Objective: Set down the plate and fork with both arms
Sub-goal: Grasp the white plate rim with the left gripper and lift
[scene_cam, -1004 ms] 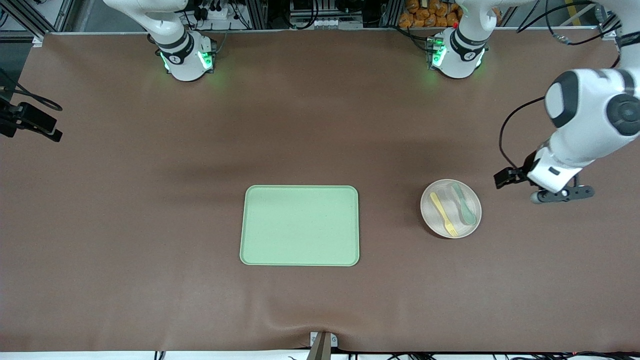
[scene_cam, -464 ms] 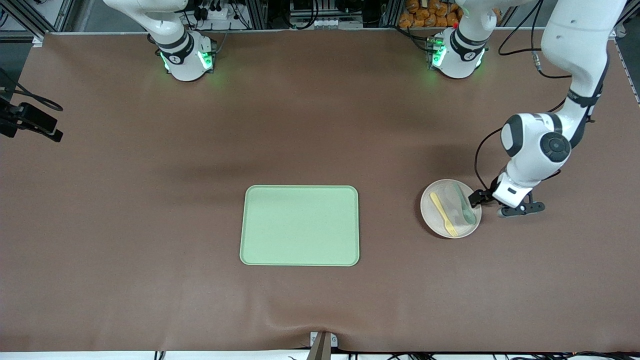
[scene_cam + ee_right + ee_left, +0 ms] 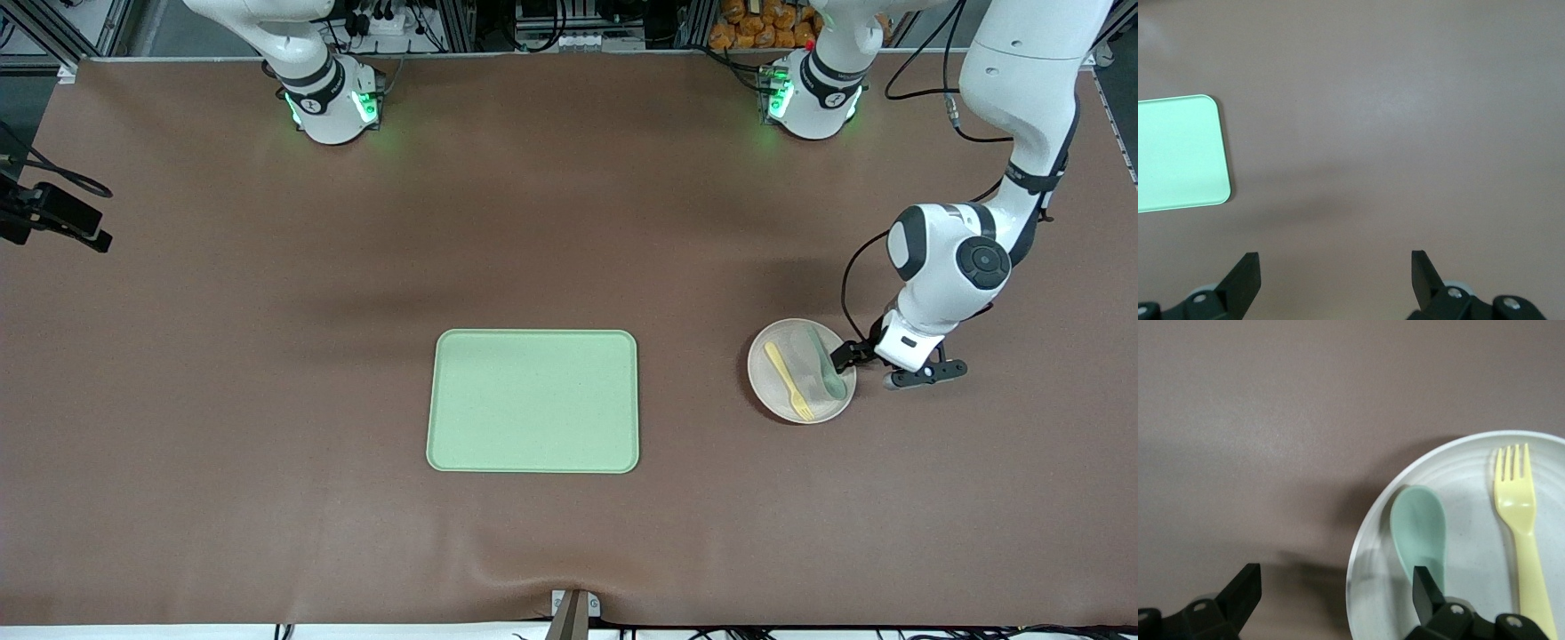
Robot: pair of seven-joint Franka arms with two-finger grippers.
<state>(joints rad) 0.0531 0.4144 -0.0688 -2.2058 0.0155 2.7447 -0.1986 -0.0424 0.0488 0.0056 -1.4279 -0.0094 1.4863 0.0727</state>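
Left pincer (image 3: 1337, 595) has closed in, straddling plate (image 3: 775, 388) rim.

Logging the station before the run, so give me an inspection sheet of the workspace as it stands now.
Surface: brown table mat, smooth at its near edge.
Job's things: plate toward the left arm's end; fork lying in it.
Clutter: green spoon in the plate; green tray mid-table.
Grippers: left claw open, straddling the plate's rim; right claw open, over bare mat, waiting.
Cables: black cable looping by the left wrist.
Surroundings: camera mount at the table's edge.
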